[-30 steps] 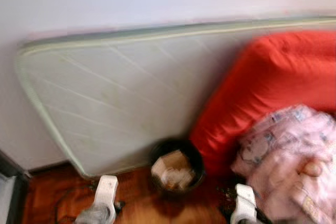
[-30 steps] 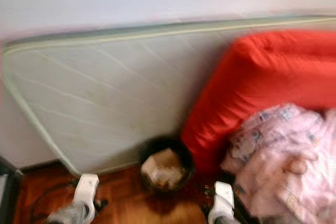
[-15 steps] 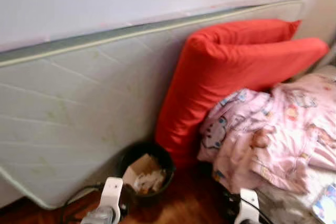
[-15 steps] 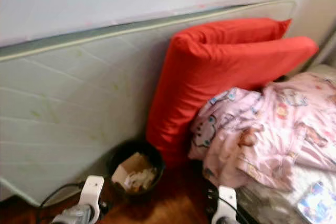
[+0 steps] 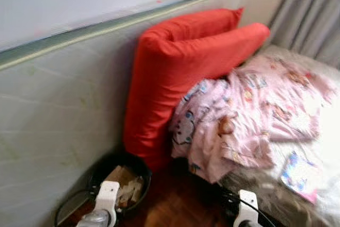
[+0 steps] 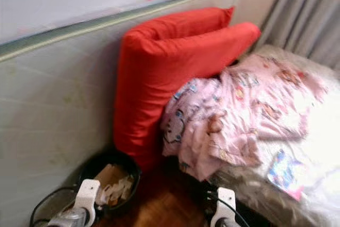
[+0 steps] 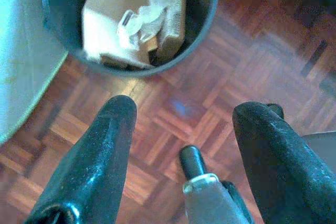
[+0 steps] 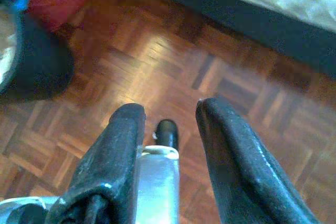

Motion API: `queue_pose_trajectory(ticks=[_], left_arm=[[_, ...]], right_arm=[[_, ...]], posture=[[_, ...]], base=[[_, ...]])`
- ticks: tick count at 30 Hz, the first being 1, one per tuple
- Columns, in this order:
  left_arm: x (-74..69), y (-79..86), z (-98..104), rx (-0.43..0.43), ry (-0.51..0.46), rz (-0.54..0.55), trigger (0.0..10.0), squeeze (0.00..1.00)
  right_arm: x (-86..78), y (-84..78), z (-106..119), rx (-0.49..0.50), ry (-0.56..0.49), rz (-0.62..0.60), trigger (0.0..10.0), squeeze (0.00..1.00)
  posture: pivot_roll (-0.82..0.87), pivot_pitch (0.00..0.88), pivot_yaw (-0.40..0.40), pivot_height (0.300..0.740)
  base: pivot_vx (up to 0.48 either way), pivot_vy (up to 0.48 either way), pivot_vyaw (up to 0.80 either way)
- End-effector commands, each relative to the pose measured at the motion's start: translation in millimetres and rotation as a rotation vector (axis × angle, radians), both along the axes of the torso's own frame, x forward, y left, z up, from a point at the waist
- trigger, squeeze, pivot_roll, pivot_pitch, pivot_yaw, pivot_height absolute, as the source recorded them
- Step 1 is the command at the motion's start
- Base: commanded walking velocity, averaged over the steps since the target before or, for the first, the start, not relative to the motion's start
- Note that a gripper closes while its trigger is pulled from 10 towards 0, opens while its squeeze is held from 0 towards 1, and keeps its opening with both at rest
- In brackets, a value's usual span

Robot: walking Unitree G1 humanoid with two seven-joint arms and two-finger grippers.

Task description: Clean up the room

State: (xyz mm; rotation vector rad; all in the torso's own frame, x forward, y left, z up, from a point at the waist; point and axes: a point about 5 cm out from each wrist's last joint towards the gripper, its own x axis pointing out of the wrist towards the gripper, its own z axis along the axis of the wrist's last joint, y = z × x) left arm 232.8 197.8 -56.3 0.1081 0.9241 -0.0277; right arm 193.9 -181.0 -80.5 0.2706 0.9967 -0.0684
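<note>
A black waste bin point(image 7: 209, 4) stands on the parquet floor at the foot of a leaning mattress, holding a cardboard box point(image 7: 107, 11) and crumpled paper. My left gripper point(image 7: 184, 124) hangs open just above the floor beside the bin, with nothing between its fingers. My right gripper point(image 8: 168, 114) is also open and empty, low over the bare floor near the bed's edge. On the bed lies a rumpled pink cartoon-print blanket point(image 5: 249, 110), and a small colourful packet point(image 5: 298, 174) rests near the bed's front edge.
A pale green mattress point(image 5: 53, 110) leans on the wall at left. One folded red cushion stands between it and the bed. Grey curtains point(image 5: 313, 19) hang at the far right. A black cable point(image 5: 66, 211) loops from my left arm by the bin.
The camera has swung to the right: the mattress slid left, and the bed, packet and curtains came into view. Both arms still hang low.
</note>
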Motion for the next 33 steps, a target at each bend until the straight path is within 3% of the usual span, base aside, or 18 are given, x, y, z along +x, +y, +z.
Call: queue_pose_trajectory(ticks=[1, 15, 33], left_arm=[[-3.9, -7.2, -3.7, -0.009, 0.021, -0.020, 10.0, 0.00], [-3.4, -7.1, -3.3, -0.007, 0.019, -0.023, 10.0, 0.00], [-2.8, -7.1, -2.9, -0.003, 0.017, -0.034, 10.0, 0.00]], right_arm=[[-1.1, -2.9, -0.3, -0.008, 0.007, -0.001, 10.0, 0.00], [-0.7, -2.9, -0.1, -0.007, 0.003, -0.007, 10.0, 0.00], [0.4, -3.0, 0.6, -0.005, -0.012, -0.023, 10.0, 0.00]], posture=[[-0.03, 0.000, -0.069, 0.740], [-0.03, 0.000, -0.067, 0.740], [-0.03, 0.000, -0.067, 0.740]], base=[[0.000, 0.000, -0.80], [0.000, 0.000, -0.80], [0.000, 0.000, 0.00]])
